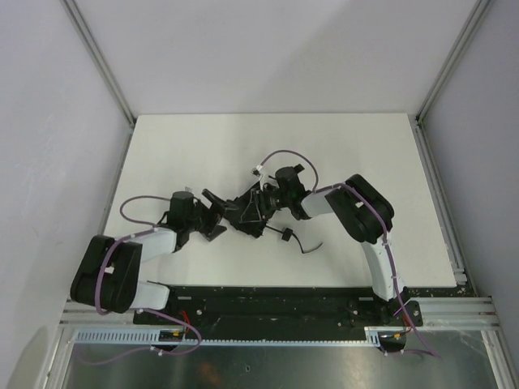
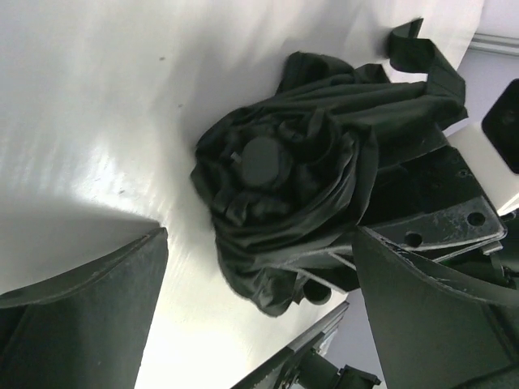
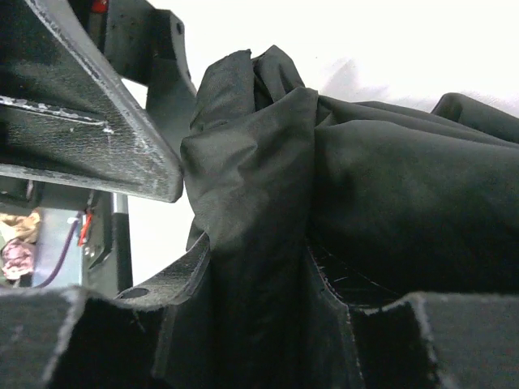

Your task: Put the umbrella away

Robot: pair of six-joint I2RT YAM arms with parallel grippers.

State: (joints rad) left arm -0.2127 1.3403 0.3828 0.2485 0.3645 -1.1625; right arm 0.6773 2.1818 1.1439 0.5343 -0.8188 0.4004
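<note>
The umbrella (image 2: 276,194) lies end-on before the spread left claw (image 1: 216,213). The right claw (image 1: 261,201), at its far end, pinches its fabric.

Far half of the table (image 1: 243,146): bare, open room for approach from the back.

Centre: blocked. The umbrella (image 1: 243,212) lies there as bunched fabric. The right gripper (image 1: 261,201) is clamped on the fabric from the right, and the left gripper (image 1: 212,215) is spread wide just beside its left end.

Gap between the left fingers (image 2: 81,324): partly filled by the edge of the canopy bundle, with bare table beside it.

Near right of the bundle: a loose strap (image 1: 298,241) lies on the surface.

Side walls (image 1: 49,121) close off both table edges.
</note>
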